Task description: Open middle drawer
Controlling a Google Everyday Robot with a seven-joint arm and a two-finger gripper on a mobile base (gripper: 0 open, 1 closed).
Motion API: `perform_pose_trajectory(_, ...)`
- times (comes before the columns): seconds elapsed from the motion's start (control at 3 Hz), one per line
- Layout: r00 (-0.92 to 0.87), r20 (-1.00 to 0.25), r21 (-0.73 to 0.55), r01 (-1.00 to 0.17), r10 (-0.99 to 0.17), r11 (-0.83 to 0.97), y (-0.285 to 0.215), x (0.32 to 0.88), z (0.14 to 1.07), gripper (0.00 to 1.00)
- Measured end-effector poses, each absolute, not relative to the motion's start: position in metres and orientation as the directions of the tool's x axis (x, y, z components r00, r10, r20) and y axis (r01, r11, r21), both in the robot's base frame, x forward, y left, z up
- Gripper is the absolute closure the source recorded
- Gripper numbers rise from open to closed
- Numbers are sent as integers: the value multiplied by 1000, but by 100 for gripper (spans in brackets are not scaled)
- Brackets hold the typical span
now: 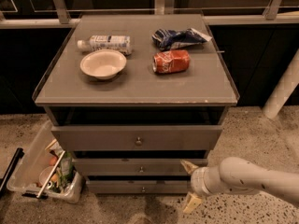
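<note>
Progress is looking slight in the camera view. The middle drawer is sitting in the grey cabinet, between the taller-fronted top drawer and the slim bottom drawer. Its front is not standing proud of its neighbours, so I am judging it shut. Its small round knob is showing bare at the centre, with nothing touching it.

The gripper is hovering low at the right end of that drawer's front, on the pale arm that is reaching in from the right. Its fingers are spread apart and grasping nothing. The upper fingertip is lying near the drawer's right edge, and the lower one is angling toward the floor. The knob is lying well to the gripper's left.

So the approach is only partly made. Reaching the knob, pinching it and pulling the drawer out are all waiting to be done.
</note>
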State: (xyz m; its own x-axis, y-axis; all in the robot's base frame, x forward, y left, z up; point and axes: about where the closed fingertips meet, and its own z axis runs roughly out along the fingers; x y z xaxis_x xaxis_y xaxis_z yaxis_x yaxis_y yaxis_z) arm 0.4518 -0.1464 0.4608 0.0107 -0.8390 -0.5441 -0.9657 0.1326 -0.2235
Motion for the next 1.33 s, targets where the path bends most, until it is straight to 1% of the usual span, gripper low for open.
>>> perform_pose_trajectory(0.67,108,-516,-339,-937,-850,86,-129,501,451,0)
perform_pose_trajectory(1.0,131,-500,-384,-920,-856,84,-129,521,447,0)
perform_pose_trajectory(1.33,127,-514,-381,-920,-848,93,-132,526,445,0)
